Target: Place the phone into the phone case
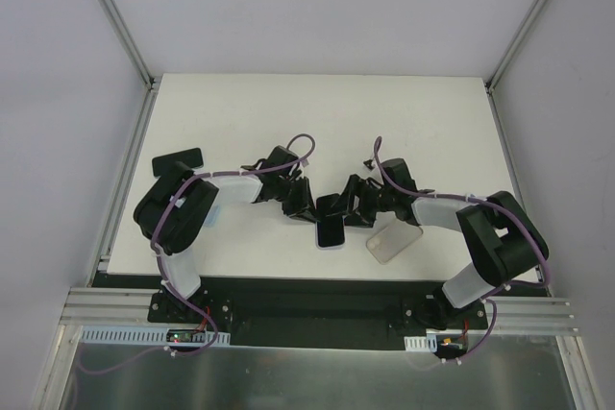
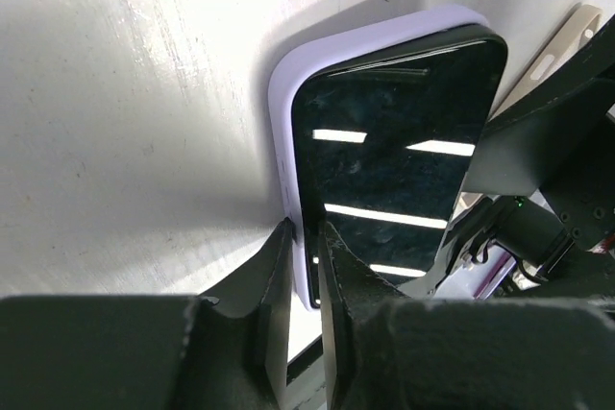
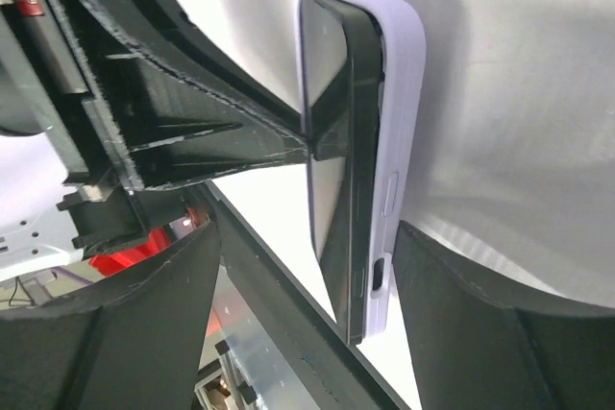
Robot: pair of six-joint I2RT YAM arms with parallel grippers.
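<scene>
Left gripper (image 2: 307,274) fingers are almost closed, pinching one long side wall of the soft lilac phone case (image 2: 284,141). The right gripper (image 3: 309,247) gapes wide, straddling its long right side without clamping. The glossy black slab phone (image 2: 394,141) sits screen-up in that case, mid-table, long axis running away from the bases. The translucent beige case (image 1: 394,240) is just beside it on the white table (image 1: 240,103).

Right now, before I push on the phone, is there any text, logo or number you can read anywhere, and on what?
No readable text anywhere.
phone: screen dark, only light reflections.
lavender case: plain, no mark showing.
boards by the arm bases: anything printed there is too small to read.
</scene>
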